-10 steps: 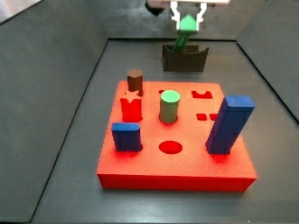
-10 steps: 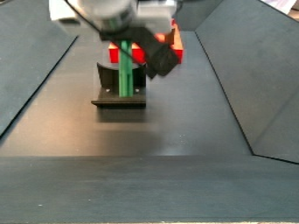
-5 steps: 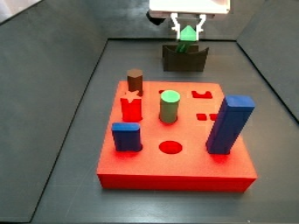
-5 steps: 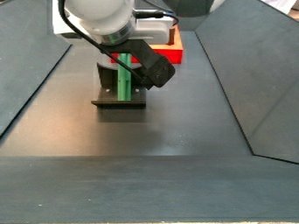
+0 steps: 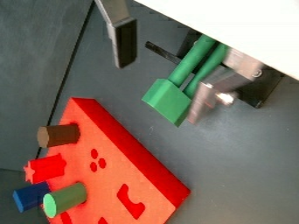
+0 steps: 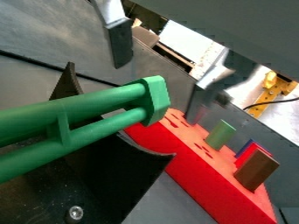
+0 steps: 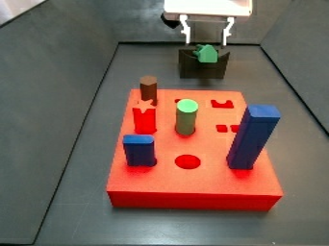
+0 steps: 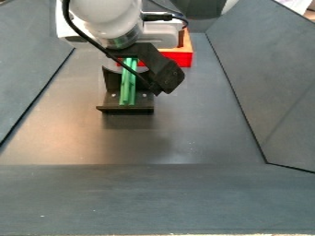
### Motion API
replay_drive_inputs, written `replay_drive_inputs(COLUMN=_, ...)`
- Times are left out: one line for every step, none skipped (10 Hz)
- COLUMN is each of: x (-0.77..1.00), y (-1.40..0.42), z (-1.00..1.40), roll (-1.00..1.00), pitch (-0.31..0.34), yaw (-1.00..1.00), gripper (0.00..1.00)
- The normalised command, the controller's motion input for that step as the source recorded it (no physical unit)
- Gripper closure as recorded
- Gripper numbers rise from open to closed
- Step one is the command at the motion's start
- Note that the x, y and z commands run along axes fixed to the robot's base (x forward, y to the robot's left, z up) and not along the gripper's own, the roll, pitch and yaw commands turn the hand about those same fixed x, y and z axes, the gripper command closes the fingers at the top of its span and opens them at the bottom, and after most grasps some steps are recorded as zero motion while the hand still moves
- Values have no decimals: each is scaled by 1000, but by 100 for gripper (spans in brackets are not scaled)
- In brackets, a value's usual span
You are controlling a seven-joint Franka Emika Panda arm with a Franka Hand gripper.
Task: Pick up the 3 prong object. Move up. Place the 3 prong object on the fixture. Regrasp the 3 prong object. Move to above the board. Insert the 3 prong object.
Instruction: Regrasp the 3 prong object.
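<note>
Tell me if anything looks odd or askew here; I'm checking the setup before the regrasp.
Nothing stands out. The green peg lies on the fixture, with the open gripper above it, fingers clear of the peg. On the red board the other pegs stand upright.

The 2 prong object (image 7: 205, 54) lies on the fixture (image 7: 188, 65), behind the board (image 7: 193, 163) in a side view. The gripper (image 7: 206, 36) hangs just above it, fingers (image 5: 121, 39) apart on either side.
</note>
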Motion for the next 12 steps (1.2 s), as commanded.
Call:
replay_drive_inputs(x=0, y=0, z=1000, roll=-68, pitch=-33, yaw=28, gripper=0)
replay_drive_inputs(x=-11, y=6, z=1000, roll=-56, pitch=-25, yaw=40, gripper=0)
replay_drive_inputs(x=-22, y=10, z=1000, roll=-41, pitch=-14, yaw=45, gripper=0)
replay_drive_inputs(x=-30, y=5, z=1000, roll=-6, pitch=9, yaw=45, gripper=0)
replay_drive_inputs(x=-39, y=8, z=975, roll=19, pitch=30, yaw=43, gripper=0)
replay_drive_inputs(x=-37, y=8, z=788, roll=26, pitch=50, yaw=35, gripper=0)
replay_drive_inputs(x=-35, y=10, z=596, roll=36, pitch=61, yaw=21, gripper=0)
replay_drive_inputs(x=-33, y=6, z=407, roll=40, pitch=74, yaw=9, gripper=0)
replay_drive_inputs(x=157, y=-745, z=693, roll=1000, pitch=56, yaw=28, gripper=0)
replay_drive_inputs(x=160, y=-720, z=554, roll=1000, pitch=55, yaw=27, gripper=0)
replay_drive_inputs(x=67, y=-520, z=338, roll=1000, pitch=51, yaw=27, gripper=0)
replay_drive_inputs(x=15, y=-320, z=165, roll=1000, pitch=47, yaw=26, gripper=0)
